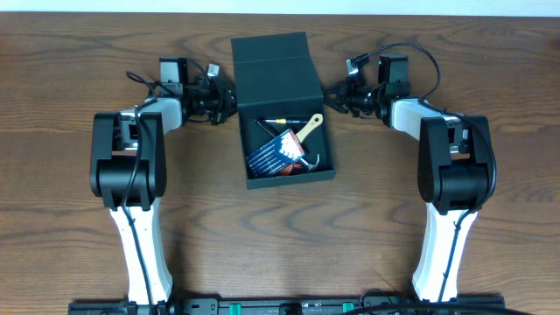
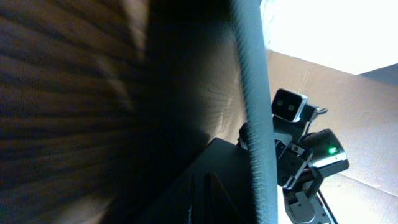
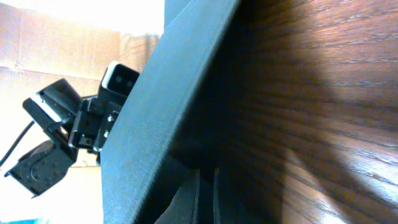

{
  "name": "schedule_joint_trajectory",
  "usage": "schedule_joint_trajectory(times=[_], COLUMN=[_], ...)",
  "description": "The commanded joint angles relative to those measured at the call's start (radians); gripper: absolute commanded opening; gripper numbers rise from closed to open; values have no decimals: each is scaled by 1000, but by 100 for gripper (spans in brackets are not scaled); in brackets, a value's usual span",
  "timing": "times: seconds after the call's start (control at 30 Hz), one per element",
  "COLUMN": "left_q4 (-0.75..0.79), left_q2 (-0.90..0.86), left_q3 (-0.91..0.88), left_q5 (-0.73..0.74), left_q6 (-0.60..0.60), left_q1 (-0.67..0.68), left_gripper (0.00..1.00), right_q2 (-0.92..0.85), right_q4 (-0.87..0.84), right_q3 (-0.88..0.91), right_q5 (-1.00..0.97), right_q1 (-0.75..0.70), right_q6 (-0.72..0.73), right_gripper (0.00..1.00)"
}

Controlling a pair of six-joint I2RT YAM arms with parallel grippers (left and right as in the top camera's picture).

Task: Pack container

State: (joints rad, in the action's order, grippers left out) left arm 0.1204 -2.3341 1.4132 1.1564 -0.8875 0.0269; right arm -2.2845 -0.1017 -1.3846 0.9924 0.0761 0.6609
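The container (image 1: 292, 181), a dark teal-black square box, sits open at the middle of the table. Its flap lid (image 1: 273, 68) is raised and tilted over the back half. Inside lie a blue screwdriver case (image 1: 276, 151), a wooden-handled brush (image 1: 309, 127) and a thin pen-like tool (image 1: 285, 120). My left gripper (image 1: 230, 100) is shut at the lid's left side. My right gripper (image 1: 331, 94) is shut at its right side. The left wrist view has the lid's edge (image 2: 252, 93) just beyond the dark shut gripper (image 2: 199, 208). The right wrist view shows the lid (image 3: 158, 112) beside that gripper (image 3: 205, 202).
Wooden tabletop (image 1: 367, 227) surrounds the box. Both arm bases stand near the front edge, left (image 1: 140, 254) and right (image 1: 442, 254). The opposite arm shows behind the lid in each wrist view: the right arm (image 2: 291, 104) and the left arm (image 3: 93, 118).
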Motion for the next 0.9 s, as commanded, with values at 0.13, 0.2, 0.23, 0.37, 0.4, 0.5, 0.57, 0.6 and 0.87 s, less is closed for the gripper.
schedule_joint_trajectory(times=[0.13,0.2,0.23,0.37,0.4,0.5,0.57,0.6,0.87], left_q4=[24,24,24,57,68,77,77,77,84], left_q2=[0,0,0,0,0,0,0,0,0], left_q3=[-2,-2,-2,-1,0,6,11,12,14], left_q5=[40,43,45,71,76,90,93,93,93], left_q6=[-5,-5,-5,-5,-9,-13,-13,-13,-12], left_q1=[-6,-6,-6,-6,-6,-6,-6,-6,-6], left_gripper=[6,6,6,6,6,6,6,6,6], right_q2=[-10,-10,-10,-10,-10,-10,-10,-10,-10], right_q4=[-27,-41,-50,-79,-80,-82,-82,-82,-82], right_q3=[-1,-1,-1,-1,-1,-1,-1,-1,-1], right_q5=[156,186,201,236,238,240,240,240,247], right_q1=[24,24,24,24,24,24,24,24,23], right_q6=[-54,-57,-57,-57,-57,-58,-61,-61,-84], right_gripper=[1,1,1,1,1,1,1,1,1])
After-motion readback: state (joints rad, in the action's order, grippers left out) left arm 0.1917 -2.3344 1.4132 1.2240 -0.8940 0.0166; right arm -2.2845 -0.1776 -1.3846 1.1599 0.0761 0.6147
